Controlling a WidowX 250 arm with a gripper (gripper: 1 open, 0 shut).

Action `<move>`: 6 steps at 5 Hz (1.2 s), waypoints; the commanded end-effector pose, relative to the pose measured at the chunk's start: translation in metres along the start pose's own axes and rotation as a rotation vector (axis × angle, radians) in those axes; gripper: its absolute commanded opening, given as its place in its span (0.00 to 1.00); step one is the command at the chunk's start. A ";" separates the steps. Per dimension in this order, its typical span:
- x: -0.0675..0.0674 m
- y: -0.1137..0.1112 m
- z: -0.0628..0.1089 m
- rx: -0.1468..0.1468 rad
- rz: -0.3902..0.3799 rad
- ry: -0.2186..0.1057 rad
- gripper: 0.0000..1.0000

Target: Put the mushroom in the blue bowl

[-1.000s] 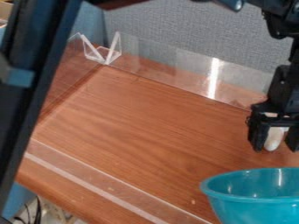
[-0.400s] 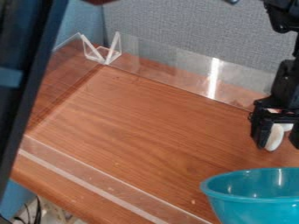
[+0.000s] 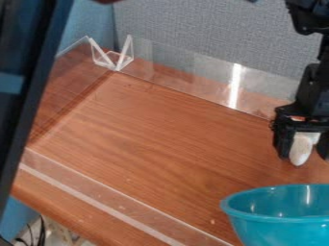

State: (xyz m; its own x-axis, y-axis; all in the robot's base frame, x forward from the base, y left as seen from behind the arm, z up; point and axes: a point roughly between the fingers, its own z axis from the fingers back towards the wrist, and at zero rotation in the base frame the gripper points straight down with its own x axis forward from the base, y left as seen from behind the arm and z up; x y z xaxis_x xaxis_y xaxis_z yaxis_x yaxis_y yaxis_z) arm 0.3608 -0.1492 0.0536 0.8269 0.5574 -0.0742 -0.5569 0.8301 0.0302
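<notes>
The mushroom (image 3: 302,151) shows as a small cream-white piece low at the right edge of the wooden table (image 3: 154,135). Its cap cannot be made out. My gripper (image 3: 298,146) hangs straight down over it. The dark fingers (image 3: 280,142) stand on either side of the mushroom, open around it. The fingertips are close to the tabletop. The blue bowl (image 3: 276,219), turquoise and glossy, sits in the bottom right corner, just in front of the gripper, with nothing visible inside it.
Low clear plastic walls (image 3: 213,77) run along the back of the table. A clear folded stand (image 3: 113,54) sits at the back left. A dark blurred post (image 3: 37,106) crosses the left foreground. The table's front edge (image 3: 90,207) slants across the lower left.
The gripper has shifted only slightly around the same spot at the right edge. The mushroom stays between its fingers and the bowl has not moved.
</notes>
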 end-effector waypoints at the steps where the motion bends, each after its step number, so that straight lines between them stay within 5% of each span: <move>1: 0.007 0.002 0.024 -0.053 0.059 -0.039 1.00; 2: 0.008 0.004 0.025 -0.055 0.110 -0.038 0.00; 3: 0.009 0.014 0.016 -0.055 0.099 -0.038 0.00; 4: 0.009 0.024 0.012 -0.060 0.094 -0.043 1.00; 5: 0.014 0.027 0.012 -0.059 0.107 -0.043 0.00; 6: 0.018 0.032 0.023 -0.061 0.092 -0.049 0.00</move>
State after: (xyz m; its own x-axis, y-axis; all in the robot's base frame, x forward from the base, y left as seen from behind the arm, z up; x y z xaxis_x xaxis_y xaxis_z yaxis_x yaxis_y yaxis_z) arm 0.3477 -0.1139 0.0387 0.7737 0.6275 -0.0877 -0.6248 0.7786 0.0586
